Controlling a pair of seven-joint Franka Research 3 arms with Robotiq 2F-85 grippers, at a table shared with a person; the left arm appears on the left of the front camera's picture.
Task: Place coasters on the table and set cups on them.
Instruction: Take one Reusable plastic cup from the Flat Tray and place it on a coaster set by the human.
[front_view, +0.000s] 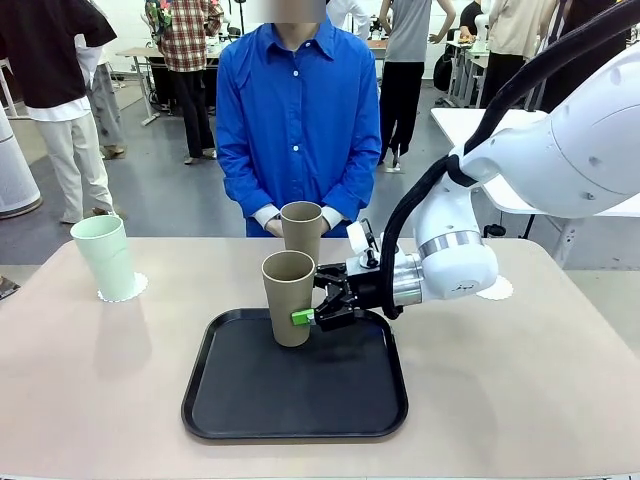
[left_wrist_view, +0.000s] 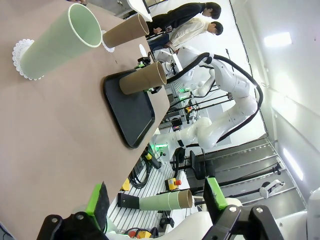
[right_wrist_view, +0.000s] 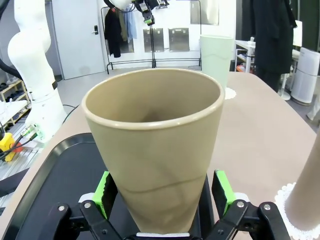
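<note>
One tan cup (front_view: 289, 297) stands upright on the black tray (front_view: 240, 400). My right gripper (front_view: 305, 312) reaches in from the right and straddles its lower part, jaws open; in the right wrist view the cup (right_wrist_view: 155, 150) sits between the green pads (right_wrist_view: 222, 190). The mint green cup (front_view: 105, 257) stands on a white coaster (front_view: 128, 290) at the left. A second tan cup (front_view: 301, 228) stands at the far middle in front of the person, on a coaster (right_wrist_view: 286, 200). Another coaster (front_view: 497, 290) lies bare at the right. My left gripper (left_wrist_view: 156, 197) hangs open above the table (left_wrist_view: 50, 140), holding nothing.
The person in a blue shirt (front_view: 298, 120) stands at the far edge with hands together behind the far cup. The tray holds nothing besides the one cup. Bare tabletop (front_view: 520, 390) lies on both sides of the tray.
</note>
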